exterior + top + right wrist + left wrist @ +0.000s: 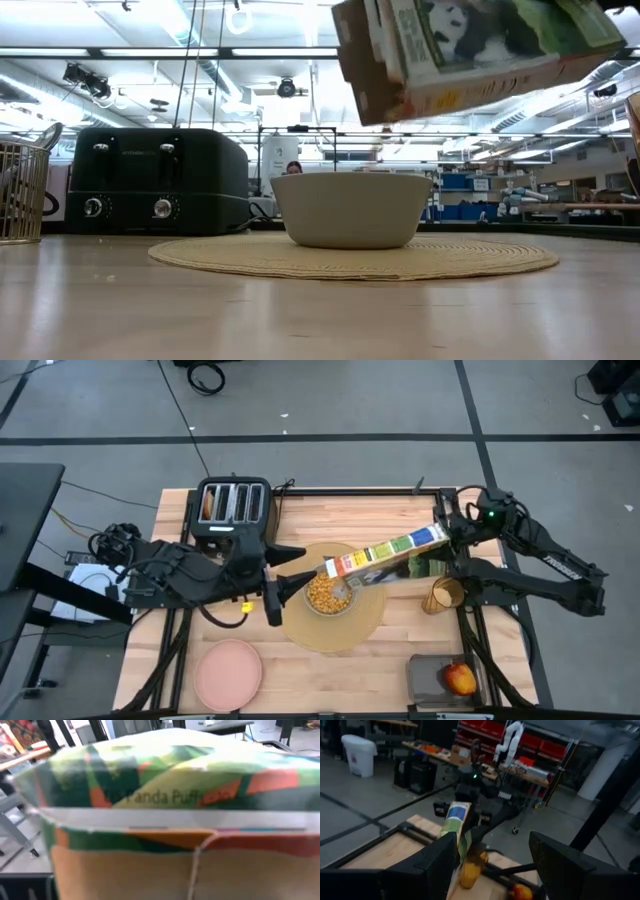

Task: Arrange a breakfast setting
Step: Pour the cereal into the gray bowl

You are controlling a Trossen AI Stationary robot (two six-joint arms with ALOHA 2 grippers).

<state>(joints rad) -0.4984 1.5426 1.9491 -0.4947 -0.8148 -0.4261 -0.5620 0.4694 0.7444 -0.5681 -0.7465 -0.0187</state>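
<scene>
A pale grey bowl (328,593) with yellow cereal in it stands on the round tan placemat (345,635), and also shows in the low view (350,208). My right gripper (450,540) is shut on a colourful cereal box (385,552) that slants over the bowl. My left gripper (275,596) is open and empty just left of the bowl, its fingers wide apart in the left wrist view (492,870). The pink plate (228,673) lies at the near left. The amber tumbler (443,595) stands right of the placemat. The red apple (460,678) lies in the grey tray (425,678). My right gripper holds the cereal box by its right-hand end (436,538), coming from the table's right. The box fills the right wrist view (170,795) and hides the fingers. It is lifted clear and tilted, its other end (330,568) lower, over the bowl.
The black four-slot toaster (233,505) stands at the far left, behind the bowl in the low view (160,180). The right arm's links (520,575) lie along the table's right side next to the tumbler. Bare wood shows at the near middle (340,680).
</scene>
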